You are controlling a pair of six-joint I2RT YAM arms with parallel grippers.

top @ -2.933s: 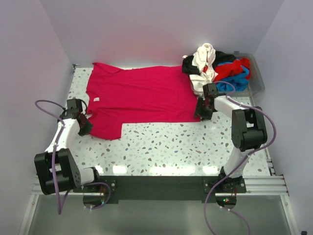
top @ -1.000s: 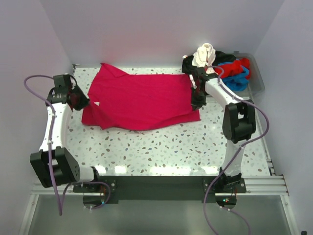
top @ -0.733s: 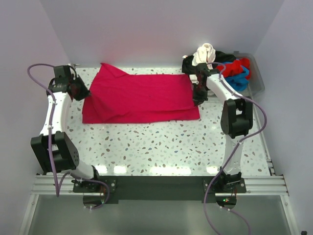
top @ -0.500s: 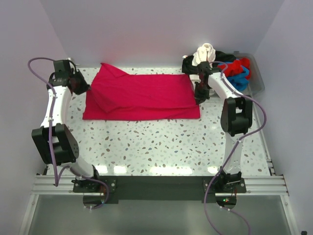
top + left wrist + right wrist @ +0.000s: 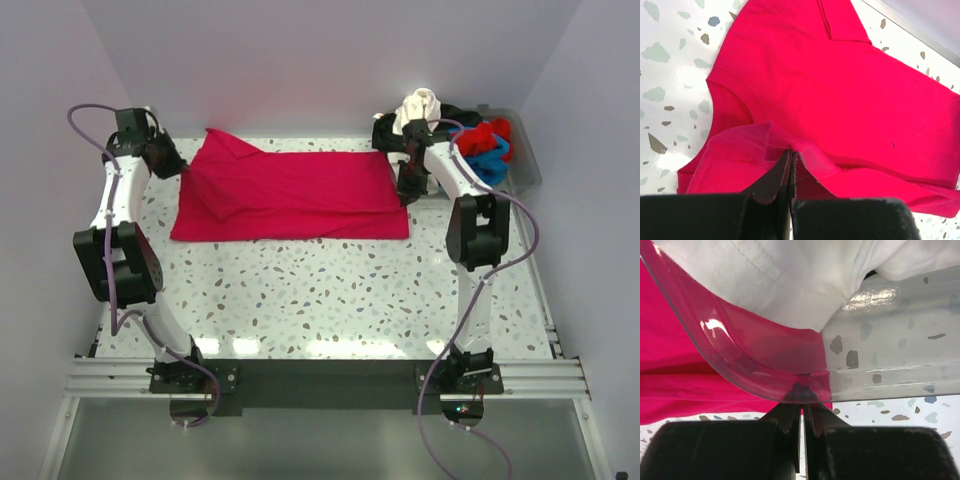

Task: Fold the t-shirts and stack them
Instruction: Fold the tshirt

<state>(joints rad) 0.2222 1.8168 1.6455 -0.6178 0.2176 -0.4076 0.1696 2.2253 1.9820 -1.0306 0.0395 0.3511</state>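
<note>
**Top external view.** The crimson-pink t-shirt lies as a folded band across the far half of the speckled table. Some three seconds ago it was spread open, with its near edge reaching mid-table. That edge has since been carried up and partway back. Both arms now stretch farther back. The left gripper is at the band's far-left corner and the right gripper at its right end. Just beside the right gripper, a heap of other t-shirts fills the clear bin, unchanged.

**Left wrist view.** The jaws are pressed together, pinching a raised ridge of the stitched hem. The rest of the shirt lies flat beyond it.

**Right wrist view.** The jaws are pressed together on the shirt's right edge, right at the foot of the bin's rounded corner. A cream-white t-shirt shows through the bin wall above.
</note>
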